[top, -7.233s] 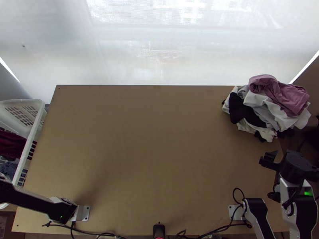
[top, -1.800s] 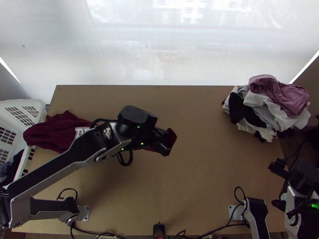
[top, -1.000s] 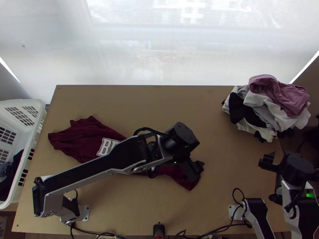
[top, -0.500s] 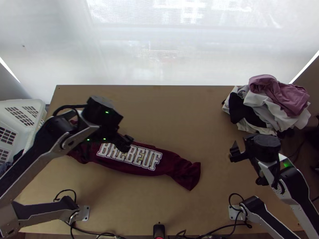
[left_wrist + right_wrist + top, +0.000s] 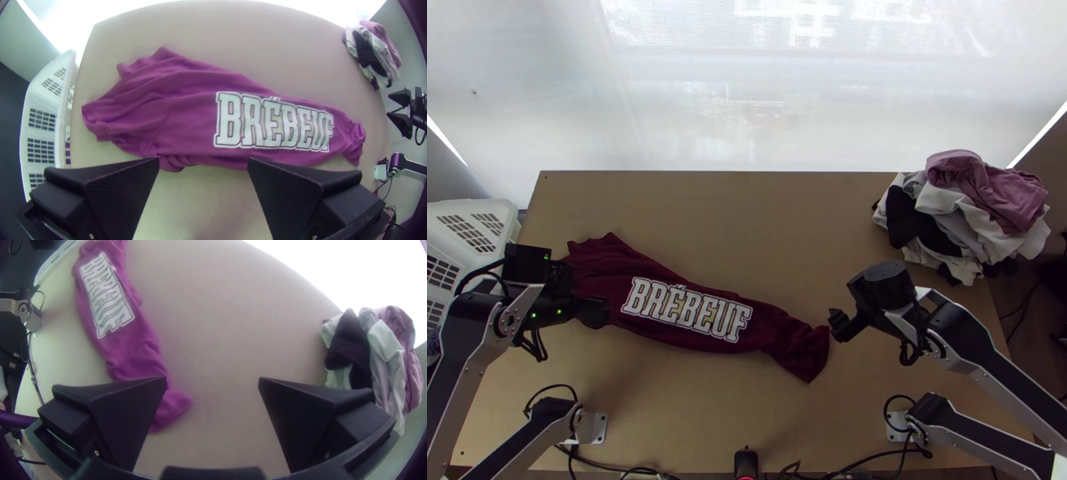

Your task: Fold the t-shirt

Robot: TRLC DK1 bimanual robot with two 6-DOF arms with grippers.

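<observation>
The maroon t-shirt (image 5: 691, 316) lies bunched lengthwise across the table's left and middle, its white lettering facing up and its right end crumpled. My left gripper (image 5: 583, 296) is over the shirt's left part. In the left wrist view my left gripper (image 5: 203, 164) is open with nothing held, and the shirt (image 5: 187, 106) lies beyond its fingers. My right gripper (image 5: 837, 320) is just beside the shirt's right end. My right gripper (image 5: 213, 386) stands open and holds nothing in the right wrist view, where the shirt's end (image 5: 171, 406) is beside one finger.
A pile of clothes (image 5: 955, 216), pink, white, grey and black, sits at the table's far right corner. A white basket (image 5: 495, 212) stands against the left edge. Bare tabletop (image 5: 763, 232) stretches behind the shirt. A small black device (image 5: 745, 462) is at the near edge.
The shirt came from the left onto the table, and my left gripper let go of its right end. The left arm then moved back left. My right arm moved left to the shirt's right end.
</observation>
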